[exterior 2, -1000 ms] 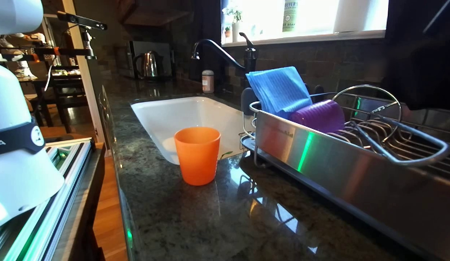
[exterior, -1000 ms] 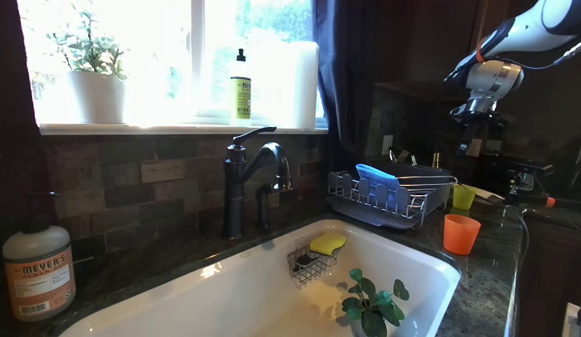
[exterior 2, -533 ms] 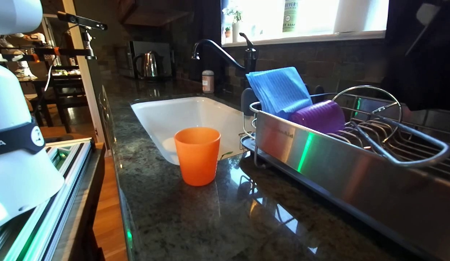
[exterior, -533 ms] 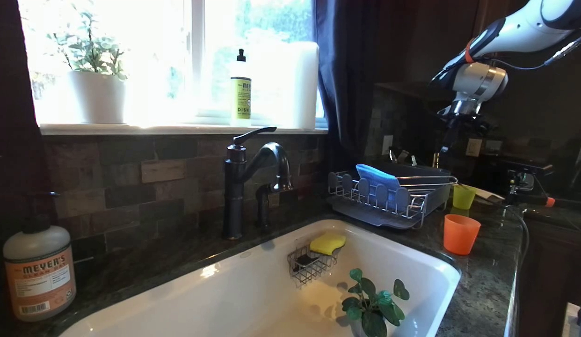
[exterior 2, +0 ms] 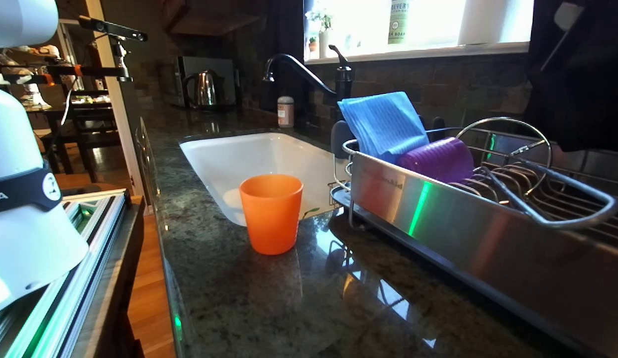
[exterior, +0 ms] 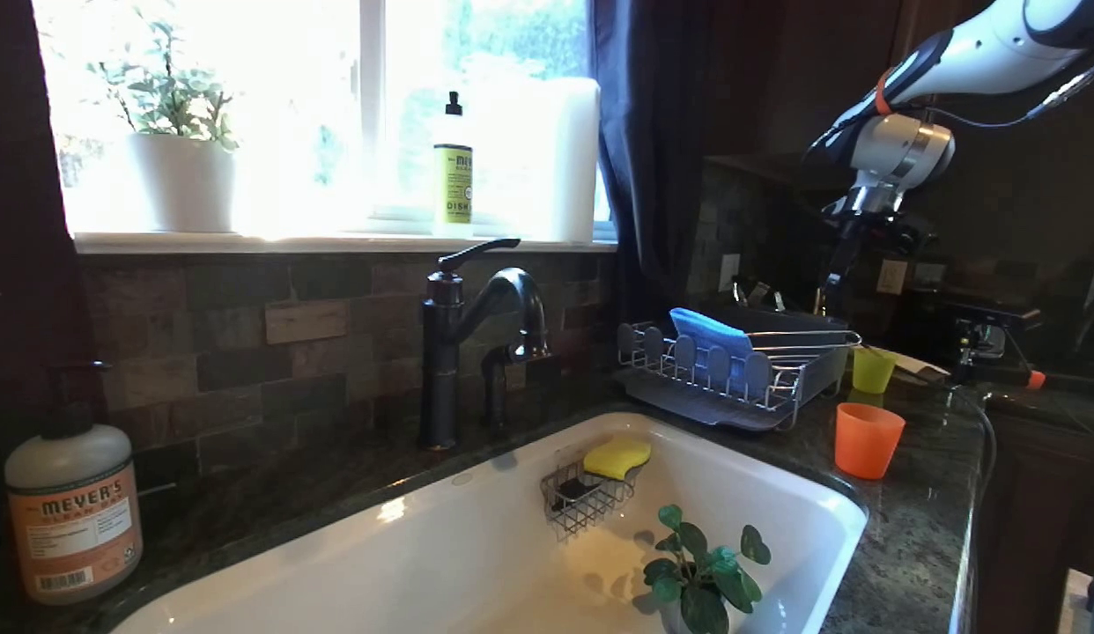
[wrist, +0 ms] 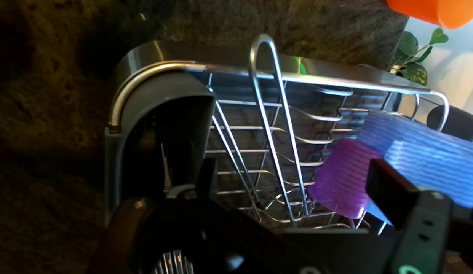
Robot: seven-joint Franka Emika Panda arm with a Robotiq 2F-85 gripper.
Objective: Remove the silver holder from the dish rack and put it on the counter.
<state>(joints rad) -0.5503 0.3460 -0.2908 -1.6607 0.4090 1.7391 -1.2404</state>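
1. Far left of the gripper in the wrist view: dark speckled counter (wrist: pixel 50 114), pretty murky over there.
2. Closer in, just left of the gripper: a bin (wrist: pixel 168 83) with a thick gray rim, tucked into the end of the dish rack (wrist: pixel 324 70).
3. Then the gripper (wrist: pixel 291 171) itself, fingers spread wide with a big gap. In an exterior view the gripper (exterior: pixel 831 286) hangs above the dish rack.
4. The silver holder (wrist: pixel 268 127) shows in that gap, sitting tilted in the dish rack, looped end poking past the rim. Can't make out how its lower end sits by the gripper body.
5. Right side of the gap: a purple cup (wrist: pixel 341 179) on its side, blue cloth (wrist: pixel 430 160) up against it, partly behind the right-hand finger.
6. Way up and right of the gripper: a plant (wrist: pixel 413 70) in the white sink (wrist: pixel 457 68), plus an orange cup (wrist: pixel 436 9). Both exterior views show that cup standing on the counter.
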